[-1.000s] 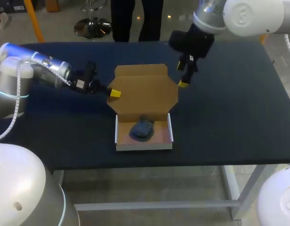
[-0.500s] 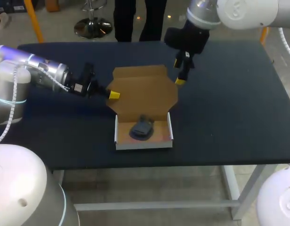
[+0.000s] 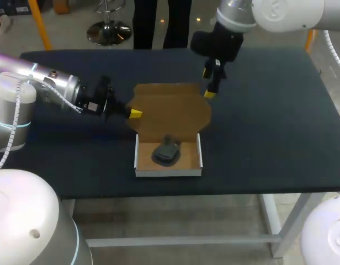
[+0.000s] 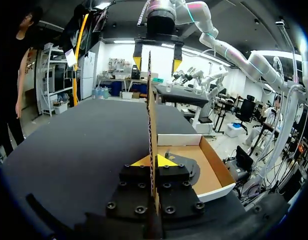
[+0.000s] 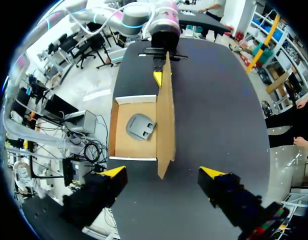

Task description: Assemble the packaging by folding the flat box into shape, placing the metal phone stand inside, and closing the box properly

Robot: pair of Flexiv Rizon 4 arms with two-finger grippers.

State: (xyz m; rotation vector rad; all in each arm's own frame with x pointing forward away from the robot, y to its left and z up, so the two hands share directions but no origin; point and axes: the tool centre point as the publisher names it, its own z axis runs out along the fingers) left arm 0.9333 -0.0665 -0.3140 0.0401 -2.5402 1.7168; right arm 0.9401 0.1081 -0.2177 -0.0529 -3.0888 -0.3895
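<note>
A dark table [image 3: 280,121] fills the head view; the left arm [image 3: 48,85] comes in from the left edge at mid height, and the left gripper [image 3: 132,113] is at the left edge of the brown lid [image 3: 170,113], a little left of the centre. In the left wrist view this lid [image 4: 153,100] is seen edge-on and stands between the fingers [image 4: 166,161]; both yellow tips press on it from two sides, so the gripper [image 4: 155,161] is clamped on the lid. In the centre of the head view the white tray [image 3: 169,171] lies flat on the table, and the lid rises from its back wall; the dark grey stand [image 3: 165,152] lies inside the tray, near the middle. The right arm [image 3: 253,14] enters from the upper right corner; the right gripper [image 3: 210,83] hangs just beside the lid's upper right corner. In the right wrist view its fingers [image 5: 211,173] are spread wide; the lid's near corner [image 5: 163,167] is between them and touches neither, and the stand [image 5: 140,126] shows in the tray [image 5: 114,131] beyond.
</note>
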